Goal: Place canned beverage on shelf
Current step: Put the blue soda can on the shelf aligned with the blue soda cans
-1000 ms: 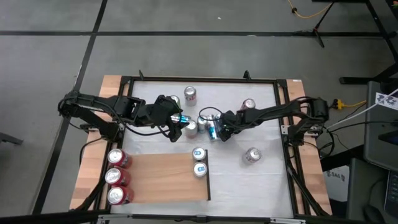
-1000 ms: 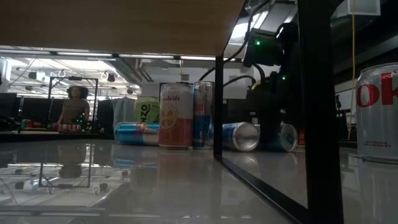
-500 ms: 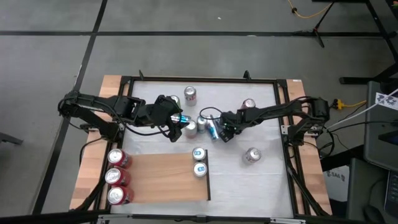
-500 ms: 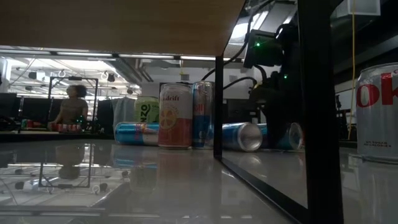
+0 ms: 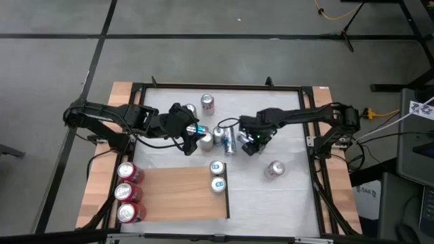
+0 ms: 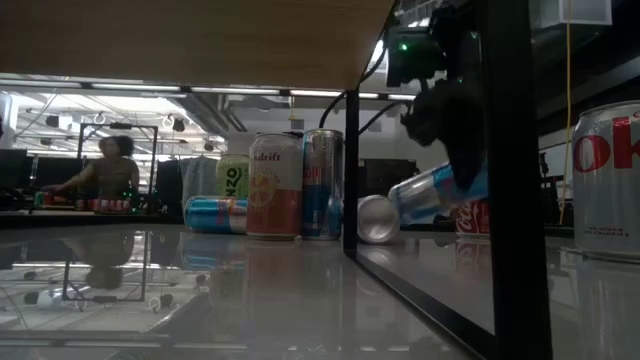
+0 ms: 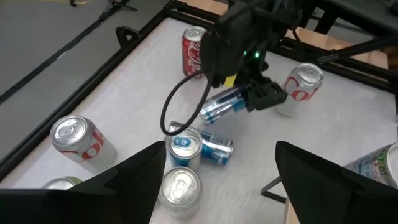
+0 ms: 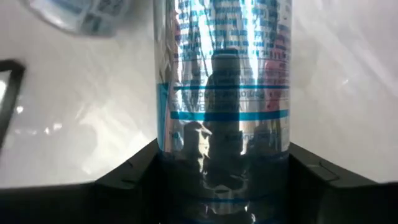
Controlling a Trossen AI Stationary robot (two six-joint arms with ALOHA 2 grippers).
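Note:
My right gripper (image 5: 245, 142) is shut on a blue-and-silver can (image 7: 222, 106) above the middle of the white table. The held can also shows in the low view (image 6: 435, 190) and the right wrist view (image 8: 224, 93). My left gripper (image 5: 195, 137) is open and empty just left of it, its fingers (image 7: 140, 180) wide apart. A silver can (image 7: 180, 186) stands upright on the table between them, apart from both. The wood-grain shelf (image 5: 176, 196) lies at the near left. Two cans (image 5: 216, 175) stand upright near its right edge. My right gripper pinches the can's round side (image 8: 224, 158) between its two fingers (image 8: 134, 177), near one end. The fingers come from above and the table's right, slanting down, and lie across the can. The can is lifted clear of the table and tilted, its free end (image 6: 405, 197) lower.
A second blue can (image 6: 378, 218) lies on its side below the held one, beside a standing blue-topped can (image 7: 183, 144). More cans stand at the far middle (image 5: 207, 102) and near right (image 5: 274, 169). Three red cans (image 5: 127, 192) stand at the shelf's left end. A person (image 6: 105, 175) moves in the room behind.
My right gripper has risen and gone a little toward the table's right edge with the blue can. The can lay on its side on the table and now hangs tilted, clear of it. The other lying can has turned a little.

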